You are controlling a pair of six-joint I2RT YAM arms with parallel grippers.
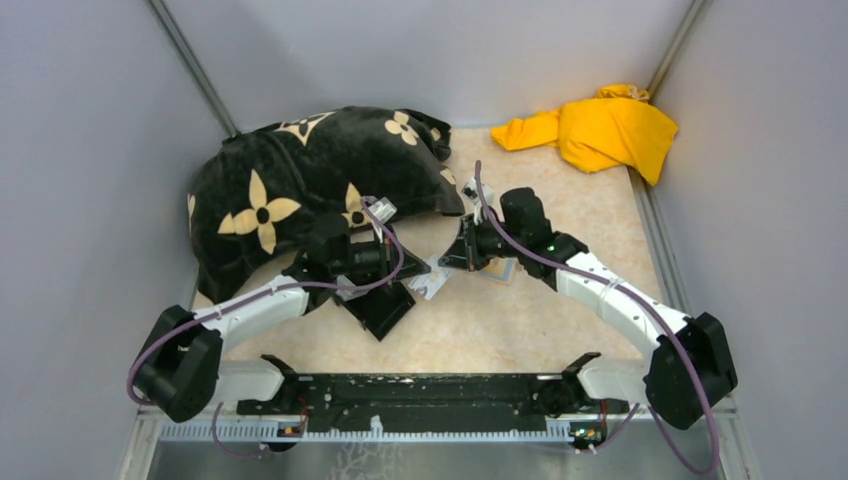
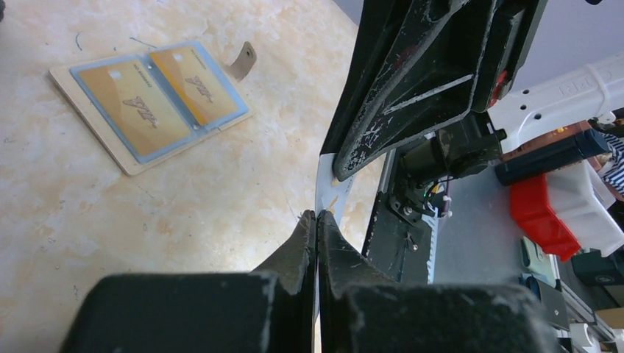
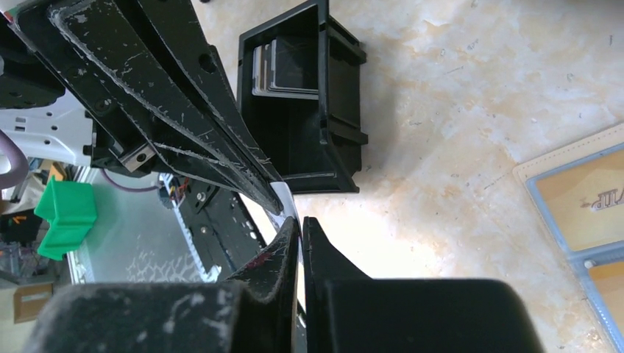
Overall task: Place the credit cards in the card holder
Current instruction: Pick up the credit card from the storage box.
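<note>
Left wrist first: your left gripper [image 2: 316, 218] is pinching a pale credit card [image 2: 328, 195] edge-on, fingers pressed together on it. The right gripper [image 2: 337, 168] is coming in from above and biting the same card at its far end. Over on the tabletop [image 2: 110, 243], well apart, the card holder [image 2: 85, 107] is lying open with two gold cards [image 2: 136, 110] showing in its sleeves. You aren't getting a look at any free pocket from here.

Right wrist now: its own fingers are clamped flat on that card too, which confirms the double grip. This view is giving you what the other one isn't: the black box [image 3: 342, 118] just behind, with spare cards [image 3: 276, 66] standing inside it. Only a corner of the holder is showing here.

The top camera is showing both arms meeting mid-table, with a patterned cushion [image 1: 300, 190] and a yellow cloth [image 1: 600, 130] at the back. The grips themselves are too small to read from up here.

Here's the danger. If you're pulling away while both pincers are holding, the card is likely bending or snapping free. If both let go together, it's dropping flat. And the holder is lying loose, so pushing a card in could send it sliding.
</note>
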